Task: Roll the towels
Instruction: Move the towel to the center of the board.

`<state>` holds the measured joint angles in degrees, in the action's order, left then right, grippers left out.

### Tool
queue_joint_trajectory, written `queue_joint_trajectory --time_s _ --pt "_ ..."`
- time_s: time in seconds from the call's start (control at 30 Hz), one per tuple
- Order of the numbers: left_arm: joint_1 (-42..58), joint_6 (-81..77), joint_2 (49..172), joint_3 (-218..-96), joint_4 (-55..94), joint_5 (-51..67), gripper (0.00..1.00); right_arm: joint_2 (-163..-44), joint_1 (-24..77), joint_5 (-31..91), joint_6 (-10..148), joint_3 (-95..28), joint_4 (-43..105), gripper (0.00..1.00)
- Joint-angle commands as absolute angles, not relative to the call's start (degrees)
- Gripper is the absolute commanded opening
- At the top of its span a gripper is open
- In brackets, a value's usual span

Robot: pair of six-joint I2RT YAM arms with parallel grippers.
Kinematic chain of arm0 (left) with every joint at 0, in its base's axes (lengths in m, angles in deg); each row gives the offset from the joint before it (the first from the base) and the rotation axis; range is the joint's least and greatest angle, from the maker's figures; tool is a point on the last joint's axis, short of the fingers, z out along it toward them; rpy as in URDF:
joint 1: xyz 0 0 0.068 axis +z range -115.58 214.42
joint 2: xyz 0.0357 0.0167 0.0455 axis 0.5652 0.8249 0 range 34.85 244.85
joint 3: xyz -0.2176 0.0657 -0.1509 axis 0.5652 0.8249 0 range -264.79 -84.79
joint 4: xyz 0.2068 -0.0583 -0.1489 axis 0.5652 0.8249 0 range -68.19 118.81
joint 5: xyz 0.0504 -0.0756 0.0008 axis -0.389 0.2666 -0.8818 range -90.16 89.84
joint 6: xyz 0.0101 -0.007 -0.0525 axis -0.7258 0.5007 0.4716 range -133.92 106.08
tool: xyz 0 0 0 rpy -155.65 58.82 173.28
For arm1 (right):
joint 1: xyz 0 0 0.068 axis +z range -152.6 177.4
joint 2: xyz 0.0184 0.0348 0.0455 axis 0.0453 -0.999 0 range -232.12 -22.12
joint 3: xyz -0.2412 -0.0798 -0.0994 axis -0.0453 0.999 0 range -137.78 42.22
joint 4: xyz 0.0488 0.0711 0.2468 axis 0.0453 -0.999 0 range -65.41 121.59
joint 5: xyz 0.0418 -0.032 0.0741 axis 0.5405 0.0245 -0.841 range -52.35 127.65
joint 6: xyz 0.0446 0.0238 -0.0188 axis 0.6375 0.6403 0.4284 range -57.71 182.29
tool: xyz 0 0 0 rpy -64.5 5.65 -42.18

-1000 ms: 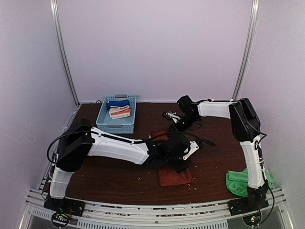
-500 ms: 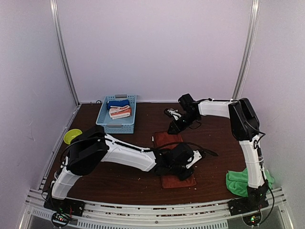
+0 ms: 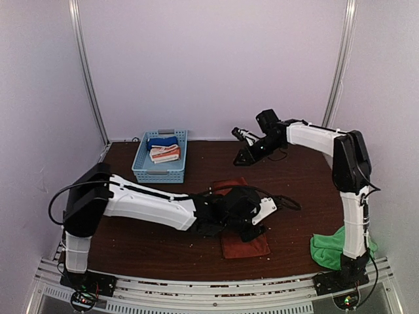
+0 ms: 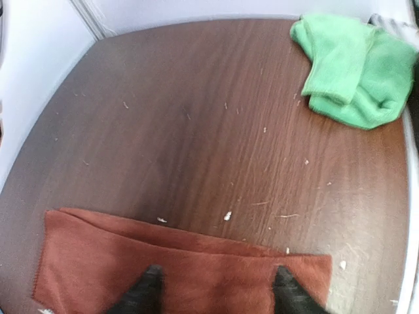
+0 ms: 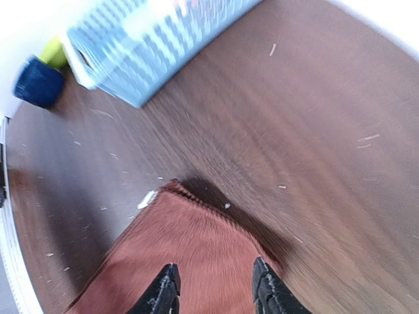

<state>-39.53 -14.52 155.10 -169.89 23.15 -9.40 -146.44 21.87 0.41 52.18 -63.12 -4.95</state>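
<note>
Left gripper: 2 fingers spread wide, tips above rust towel, nothing clamped. Right gripper: fingers apart, empty, high above towel's far end. Rust towel lies spread mid-table, partly under left arm. Green towel crumpled at near-right corner, beside right arm base. Blue basket far left.

I see rust towel lying flat, mid-desk | green towel crumpled, near right corner
</note>
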Motion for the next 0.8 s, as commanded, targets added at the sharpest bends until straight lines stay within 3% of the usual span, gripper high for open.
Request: queue_joint_trajectory --time_s 0.0,0.1,0.33,0.5,0.77 --pt "-39.49 -19.40 144.25 -162.54 24.19 -8.41 0.73 -132.59 18.66 -0.69 49.76 -56.69 -6.92 0.41" --pt "-39.71 -19.52 140.23 -156.28 26.10 -7.36 0.74 -125.04 17.45 -1.03 49.07 -45.34 -3.75 0.42" --pt "-41.22 -22.67 141.77 -153.70 29.32 -2.11 0.56 -113.18 14.38 2.73 52.25 -25.03 9.95 0.49" --pt "-41.60 -24.34 146.97 -156.23 30.67 -1.05 0.55 -116.37 12.97 -1.31 50.69 -26.39 6.55 0.47" --pt "-41.93 -25.56 151.43 -158.71 30.78 -0.20 0.59 -124.37 16.16 -3.03 52.84 -31.90 5.29 0.26"
